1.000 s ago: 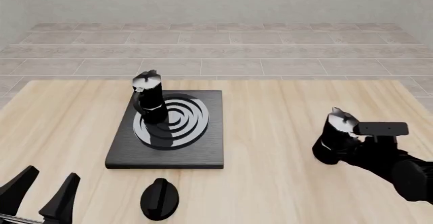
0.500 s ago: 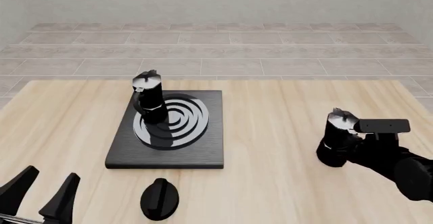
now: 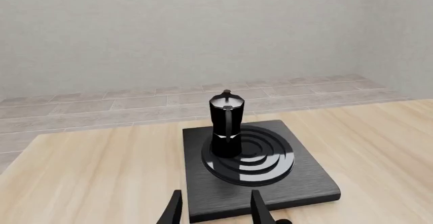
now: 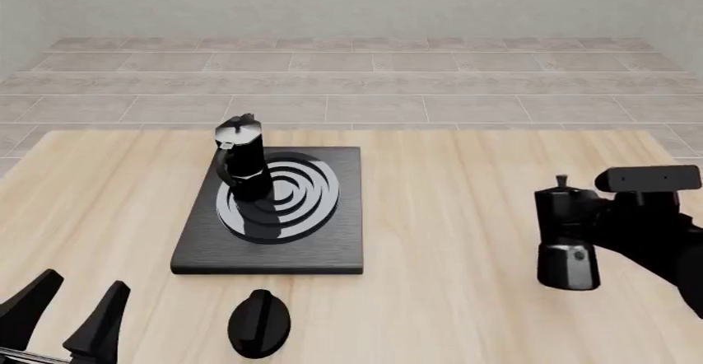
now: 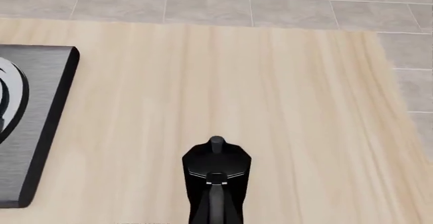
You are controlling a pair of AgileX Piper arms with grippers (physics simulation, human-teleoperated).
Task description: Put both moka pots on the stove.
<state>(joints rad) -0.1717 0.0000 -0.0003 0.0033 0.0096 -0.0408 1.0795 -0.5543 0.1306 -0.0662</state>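
- One moka pot [image 4: 240, 160] stands upright on the stove [image 4: 272, 212], at the left part of the burner rings, black and faceted with a silvery lid and a knob on top.
- The second moka pot [image 4: 567, 239] is upright at the right side of the table, well apart from the stove.
- The stove is a flat black square slab with silver-grey concentric rings, lying left of centre.

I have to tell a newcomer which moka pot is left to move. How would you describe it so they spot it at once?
Start from the black stove left of centre on the wooden table; one moka pot stands on its ringed burner. Look far right, near the table's edge: the other moka pot is at the right gripper. It is the only pot off the stove.
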